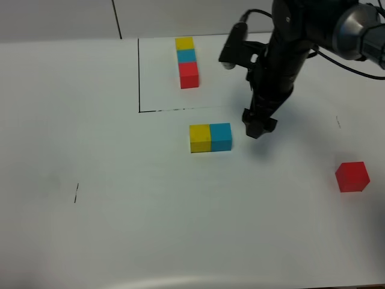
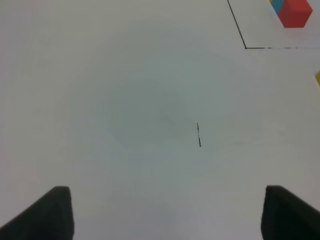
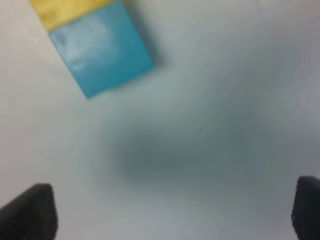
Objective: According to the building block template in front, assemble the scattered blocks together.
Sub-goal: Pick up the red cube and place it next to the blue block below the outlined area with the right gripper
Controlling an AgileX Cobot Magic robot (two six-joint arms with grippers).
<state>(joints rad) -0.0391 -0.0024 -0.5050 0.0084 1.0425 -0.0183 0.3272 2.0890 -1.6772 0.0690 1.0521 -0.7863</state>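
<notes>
Hanging between cyan block (image 1: 221, 136) and far-off red block (image 1: 352, 176), right fingers (image 3: 27, 212) stand spread.

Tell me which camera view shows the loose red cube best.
The exterior high view. There the loose red cube shows whole, standing alone at the right. The left wrist view shows the template's red cube; the right wrist view shows only the blue cube and yellow cube.

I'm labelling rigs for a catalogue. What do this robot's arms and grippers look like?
The right arm is glossy black with a silver-grey joint, black cables and a black wrist camera. The right gripper is black too. Of the left gripper only two black fingertips show.
</notes>
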